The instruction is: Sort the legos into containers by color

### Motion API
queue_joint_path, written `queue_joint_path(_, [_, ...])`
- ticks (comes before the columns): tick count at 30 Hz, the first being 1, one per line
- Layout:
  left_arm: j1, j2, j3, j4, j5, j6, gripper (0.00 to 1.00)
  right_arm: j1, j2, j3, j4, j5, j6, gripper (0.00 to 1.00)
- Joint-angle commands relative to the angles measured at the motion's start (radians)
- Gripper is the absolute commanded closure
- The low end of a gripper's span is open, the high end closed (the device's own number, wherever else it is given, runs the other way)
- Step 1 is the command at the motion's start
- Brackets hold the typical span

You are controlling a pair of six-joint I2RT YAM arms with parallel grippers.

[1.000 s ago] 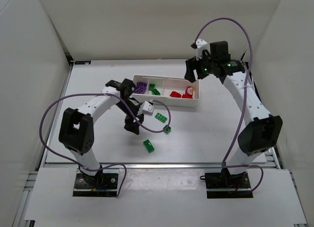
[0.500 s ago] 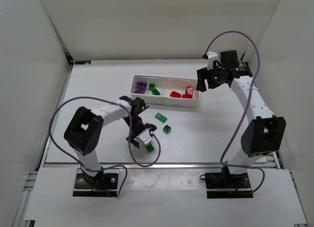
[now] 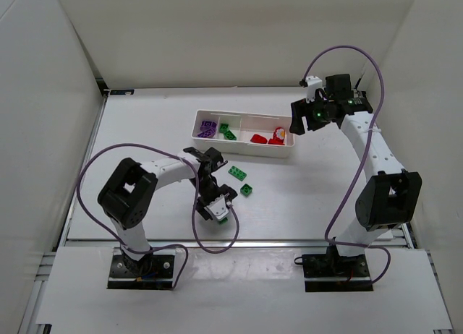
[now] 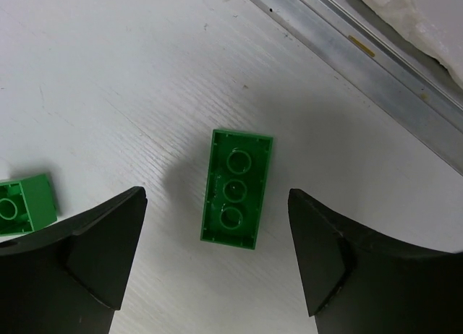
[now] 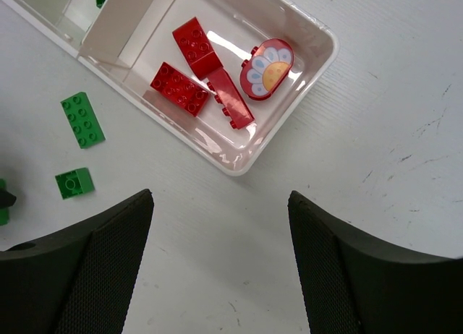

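Left end effector [image 3: 219, 210]: jaws wide open, nothing gripped, lowered over the desk's near edge. Its fingers [image 4: 108, 254] stand on either side of a green brick [image 4: 235, 188] without touching it.
Right end effector [image 3: 300, 117]: jaws wide open, empty, held above the desk off the tray's right end.
Desk [image 3: 145, 131]: white, carries everything listed below.
Tray [image 3: 246, 149]: long, white, three compartments, lying toward the far edge.
- Left compartment: purple bricks [image 3: 207, 128].
- Middle compartment: green bricks [image 3: 227, 131].
- Right compartment: two red bricks [image 5: 179, 88], a red slope piece [image 5: 231, 103] and a red oval flower piece [image 5: 265, 68].

Loose on the desk, all green:
- The brick between the left fingers, lying hollow side up near the near edge.
- Flat brick [image 3: 237, 173], studs up, just in front of the tray.
- Small brick [image 3: 247, 190], between those two.
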Motion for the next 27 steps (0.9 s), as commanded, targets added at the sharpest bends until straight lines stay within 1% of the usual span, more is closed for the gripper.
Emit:
queue_joint_path(1, [-0.009, 0.014, -0.011, 0.019, 0.014, 0.002, 0.11, -0.006, -0.012, 0.026, -0.011, -0.029, -0.009, 0.22])
queue_joint_path(3, [-0.011, 0.026, -0.014, 0.019, 0.010, 0.000, 0.12, -0.006, -0.013, 0.029, -0.023, -0.035, -0.016, 0.22])
queue_joint_path(6, [-0.017, 0.040, -0.009, 0.020, 0.003, -0.007, 0.16, -0.009, -0.011, 0.032, -0.043, -0.036, -0.028, 0.22])
queue_joint_path(10, [-0.022, 0.074, 0.005, 0.022, -0.003, -0.026, 0.17, -0.024, -0.012, 0.035, -0.056, -0.047, -0.040, 0.22])
queue_joint_path(12, [-0.032, 0.083, 0.008, 0.025, -0.011, -0.029, 0.21, -0.033, -0.008, 0.040, -0.060, -0.053, -0.043, 0.22])
queue_joint_path(13, [-0.036, 0.092, 0.009, 0.025, -0.017, -0.038, 0.28, -0.036, -0.008, 0.038, -0.062, -0.055, -0.045, 0.22])
queue_joint_path(14, [-0.042, 0.094, 0.009, 0.025, -0.017, -0.044, 0.32, -0.042, -0.005, 0.040, -0.063, -0.059, -0.048, 0.22])
queue_joint_path(15, [-0.045, 0.095, 0.015, 0.025, -0.020, -0.053, 0.42, -0.045, -0.007, 0.038, -0.063, -0.062, -0.049, 0.22])
queue_joint_path(16, [-0.048, 0.097, 0.019, 0.028, -0.026, -0.072, 0.47, -0.048, -0.005, 0.038, -0.063, -0.064, -0.052, 0.22])
queue_joint_path(19, [-0.060, 0.094, 0.028, 0.046, -0.033, -0.108, 0.59, -0.052, -0.004, 0.038, -0.062, -0.069, -0.060, 0.22])
queue_joint_path(21, [-0.062, 0.094, 0.037, 0.049, -0.028, -0.133, 0.63, -0.055, -0.005, 0.040, -0.059, -0.073, -0.059, 0.22])
queue_joint_path(22, [-0.062, 0.092, 0.045, 0.049, -0.028, -0.142, 0.67, -0.058, -0.004, 0.040, -0.056, -0.076, -0.059, 0.23])
queue_joint_path(24, [-0.060, 0.089, 0.061, 0.049, -0.022, -0.200, 0.71, -0.058, -0.005, 0.040, -0.056, -0.082, -0.059, 0.23])
queue_joint_path(25, [-0.060, 0.086, 0.098, 0.049, -0.026, -0.280, 0.81, -0.058, -0.005, 0.040, -0.057, -0.090, -0.057, 0.23])
queue_joint_path(26, [-0.059, 0.079, 0.120, 0.055, -0.035, -0.338, 0.88, -0.058, -0.007, 0.040, -0.054, -0.096, -0.059, 0.23])
queue_joint_path(27, [-0.056, 0.074, 0.144, 0.059, -0.043, -0.393, 0.90, -0.058, -0.013, 0.038, -0.048, -0.102, -0.051, 0.24])
